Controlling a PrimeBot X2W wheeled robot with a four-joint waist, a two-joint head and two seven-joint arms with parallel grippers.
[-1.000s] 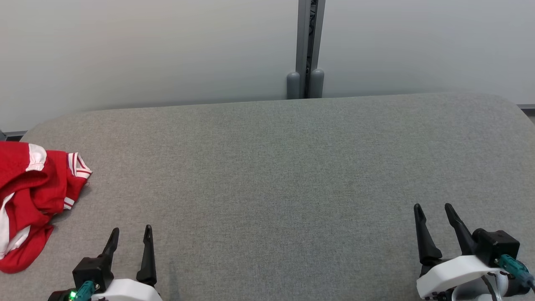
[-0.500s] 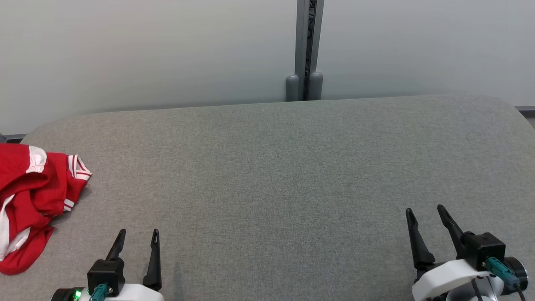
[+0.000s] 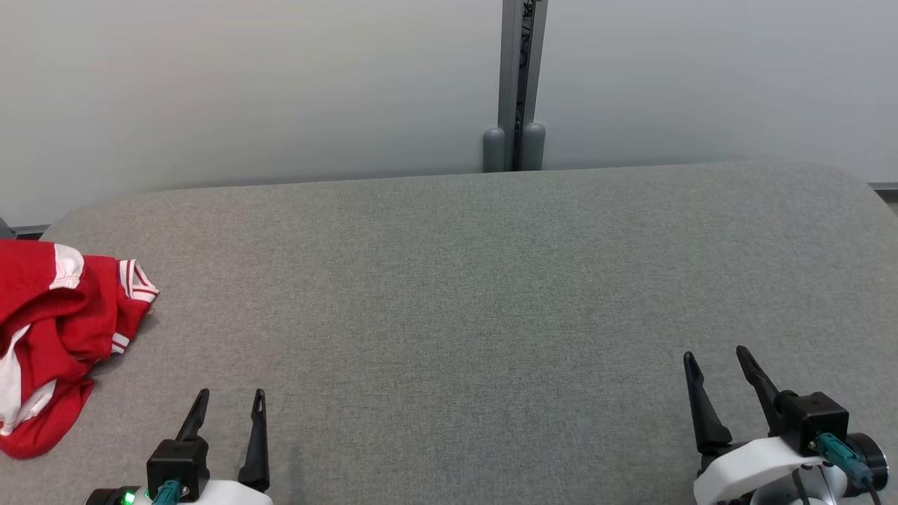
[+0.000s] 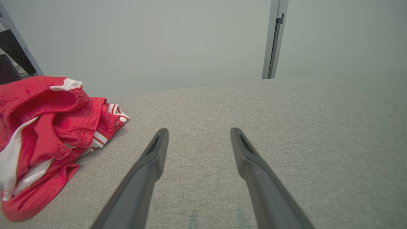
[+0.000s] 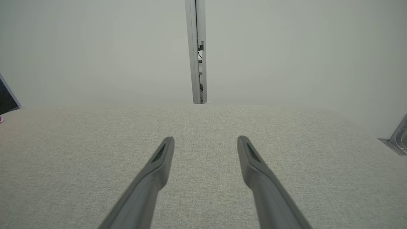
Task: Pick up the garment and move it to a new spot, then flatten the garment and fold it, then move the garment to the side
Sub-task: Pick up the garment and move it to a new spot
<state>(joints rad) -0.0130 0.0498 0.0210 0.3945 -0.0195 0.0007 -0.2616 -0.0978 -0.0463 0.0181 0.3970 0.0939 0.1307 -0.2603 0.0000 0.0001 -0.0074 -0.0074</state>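
Note:
A crumpled red garment point(image 3: 56, 337) with white stripes lies in a heap at the far left edge of the grey cushioned surface point(image 3: 463, 294); the left wrist view has the garment point(image 4: 47, 136) to the left of my fingers. My left gripper point(image 3: 231, 398) is open at the lower left, a short way right of the heap and apart from it, with nothing between its fingers point(image 4: 152, 159). Over bare fabric at the lower right, my right gripper point(image 3: 717, 356) stands open and empty, fingers point(image 5: 162, 159) spread.
A pale wall rises right behind the surface, with a grey vertical post point(image 3: 518, 84) at its middle. The surface's far corners are rounded. A dark object point(image 4: 12, 54) stands beyond the left end, and a metal bracket point(image 5: 399, 136) beyond the right end.
Both grippers have drawn back slightly toward the lower edge of the head view. The picture has shifted a little, so the camera moved. The garment lies as before.

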